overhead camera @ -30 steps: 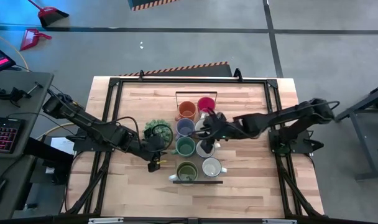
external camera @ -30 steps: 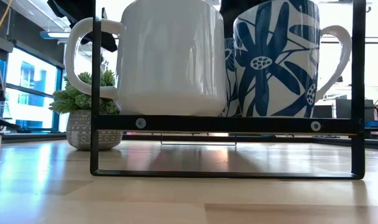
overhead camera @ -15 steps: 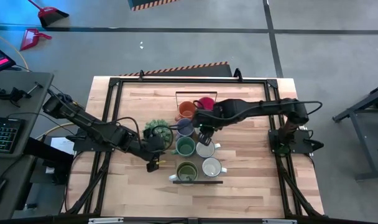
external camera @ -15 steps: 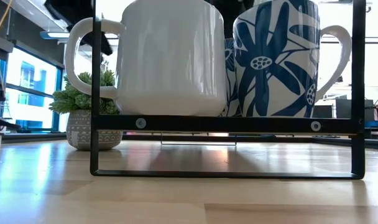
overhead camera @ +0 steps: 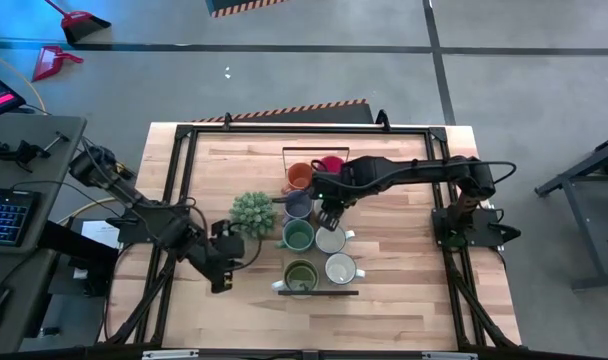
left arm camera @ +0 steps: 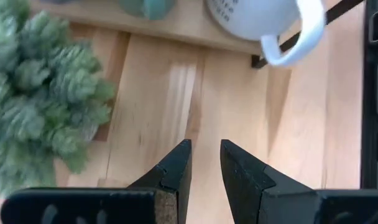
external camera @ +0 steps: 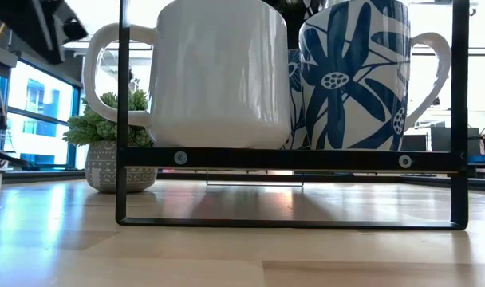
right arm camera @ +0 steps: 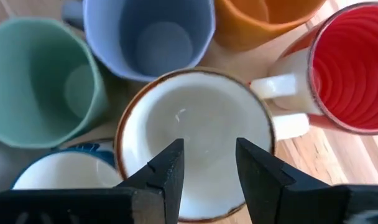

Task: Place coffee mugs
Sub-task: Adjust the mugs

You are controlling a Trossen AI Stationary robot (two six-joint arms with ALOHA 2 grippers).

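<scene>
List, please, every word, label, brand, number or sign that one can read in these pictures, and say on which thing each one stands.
No text can be read with certainty.
White mug, left wrist view: small dark printed letters near its base, too blurred to read.
Blue-flowered mug, low view: only a flower pattern, no words.
Plant pot, low view: a pale pattern, no letters.
The other mugs show no lettering.

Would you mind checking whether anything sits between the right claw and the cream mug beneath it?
Nothing visible does. The right claw hangs open directly over the cream mug, its fingers framing the empty bowl, with neighbouring mugs only alongside.
</scene>
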